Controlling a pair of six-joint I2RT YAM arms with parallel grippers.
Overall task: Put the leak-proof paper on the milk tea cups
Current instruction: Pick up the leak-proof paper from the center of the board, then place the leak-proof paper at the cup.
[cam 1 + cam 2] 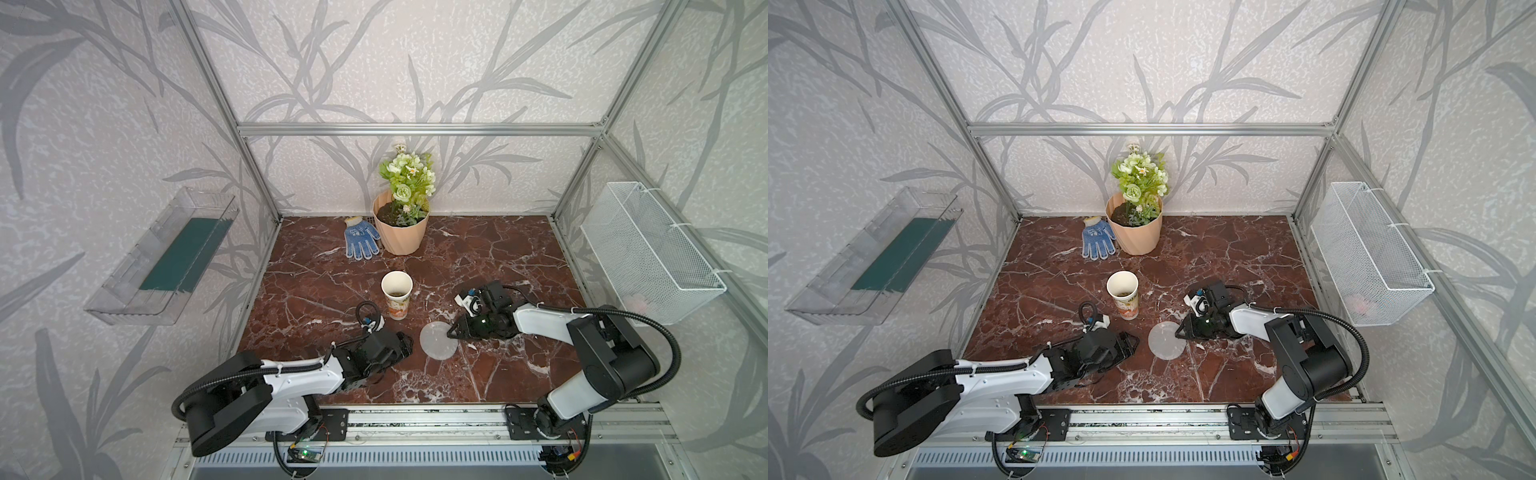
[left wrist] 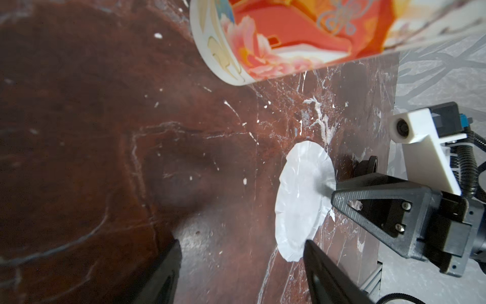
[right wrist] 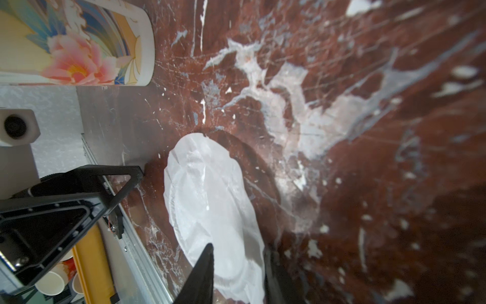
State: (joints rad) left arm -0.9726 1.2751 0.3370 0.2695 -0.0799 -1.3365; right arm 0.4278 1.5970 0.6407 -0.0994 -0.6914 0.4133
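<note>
The leak-proof paper (image 1: 437, 340) (image 1: 1167, 340), a thin whitish round sheet, lies flat on the marble table between my two grippers. The milk tea cup (image 1: 397, 293) (image 1: 1122, 293) stands upright and uncovered just behind it, white with an orange-red print. My right gripper (image 1: 451, 332) (image 3: 238, 263) is low at the sheet's right edge. Its jaws are narrow but apart, and the paper (image 3: 210, 210) bulges between them. My left gripper (image 1: 409, 345) (image 2: 242, 252) is open over bare table. One of its fingertips (image 2: 313, 250) is at the sheet's (image 2: 302, 200) left edge.
A ribbed peach flower pot (image 1: 401, 232) and a blue glove (image 1: 360, 239) sit at the back of the table. A white wire basket (image 1: 648, 253) hangs on the right wall. A clear tray (image 1: 166, 257) hangs on the left wall.
</note>
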